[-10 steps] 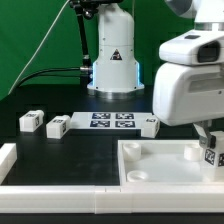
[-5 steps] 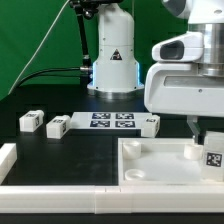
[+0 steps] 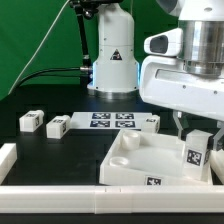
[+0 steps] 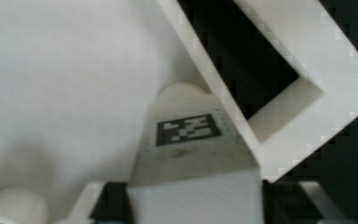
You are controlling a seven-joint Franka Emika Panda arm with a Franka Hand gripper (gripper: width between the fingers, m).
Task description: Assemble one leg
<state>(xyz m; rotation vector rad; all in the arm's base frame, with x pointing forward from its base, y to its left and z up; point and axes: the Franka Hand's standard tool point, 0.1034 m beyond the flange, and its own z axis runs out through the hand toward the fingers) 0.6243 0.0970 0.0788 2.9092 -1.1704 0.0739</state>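
Observation:
My gripper (image 3: pixel 198 138) is shut on a leg (image 3: pixel 197 154), a small white block with a square marker on its face. It holds the leg at the near right corner of the large white tray (image 3: pixel 130 165), which sits tilted, with a marker showing on its front wall. In the wrist view the leg (image 4: pixel 194 160) stands between the two dark fingers (image 4: pixel 105 200), with the gripper (image 4: pixel 197 208) closed around it. The tray's floor (image 4: pixel 60 90) and rim lie just behind the leg. Whether the leg sits in a corner socket is hidden.
Three more white legs lie on the black table: two at the exterior view's left (image 3: pixel 31 122) (image 3: pixel 57 126) and one behind the tray (image 3: pixel 150 123). The marker board (image 3: pixel 112 121) lies between them. The robot base (image 3: pixel 112 62) stands at the back. A white border (image 3: pixel 50 178) runs along the front.
The gripper with the leg has moved toward the exterior view's left. The tray has shifted left and tilted, so its front marker now shows.

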